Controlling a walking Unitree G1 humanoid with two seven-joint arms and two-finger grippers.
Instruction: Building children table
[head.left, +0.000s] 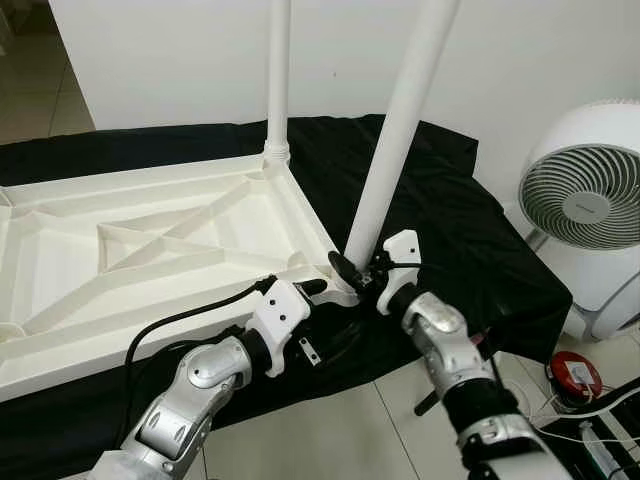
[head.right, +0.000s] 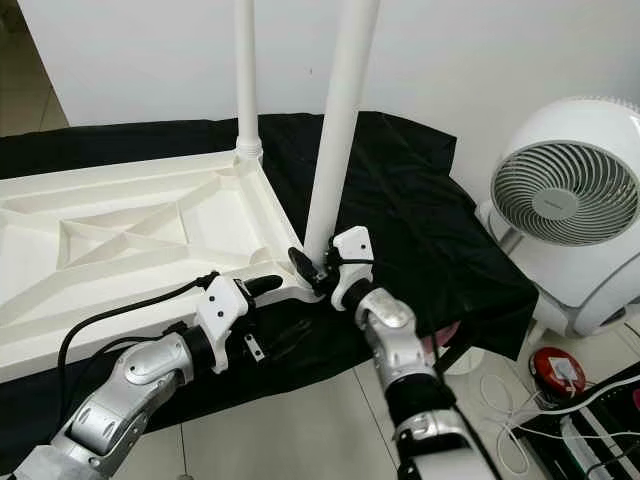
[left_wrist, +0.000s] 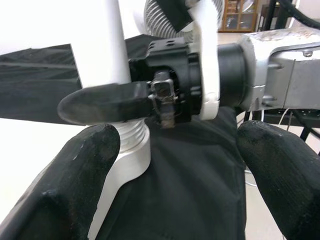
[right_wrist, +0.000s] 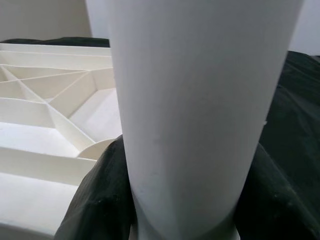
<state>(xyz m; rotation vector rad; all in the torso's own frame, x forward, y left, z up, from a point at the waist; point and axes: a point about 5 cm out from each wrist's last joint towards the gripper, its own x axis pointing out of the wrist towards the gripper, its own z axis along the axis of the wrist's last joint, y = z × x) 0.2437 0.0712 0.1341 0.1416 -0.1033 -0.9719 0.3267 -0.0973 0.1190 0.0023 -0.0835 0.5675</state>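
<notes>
A white plastic children's tabletop (head.left: 150, 250) lies upside down on a black cloth (head.left: 450, 230), its ribbed underside facing up, with the cloth spread over a low surface beside a white wall (head.left: 180, 60). At the tabletop's far right corner one white table leg (head.left: 278, 70) stands upright in its socket. At the near right corner a second table leg (head.left: 400, 130) rises at a slight lean toward the right, its foot sitting at the corner socket (left_wrist: 131, 150); whether it is fully seated there is hard to judge, since the end effectors crowd that spot. The right end effector (head.left: 352, 272) is clenched on the base of this second leg, and in the right wrist view the black fingers (right_wrist: 95, 200) press against both sides of the white tube just above its foot. The left end effector (head.left: 322, 288) reaches to the same corner from the near side with its fingers released; in the left wrist view the two black fingertips (left_wrist: 75, 180) stand spread apart, one beside the threaded collar of the corner socket and the other well clear over the cloth, gripping nothing. A black cable (head.left: 175, 325) runs along the left arm. To the right a white fan (head.left: 585, 210) stands on the tiled floor (head.left: 370, 430), with a small red device (head.left: 572, 372) and loose cables near its base.
</notes>
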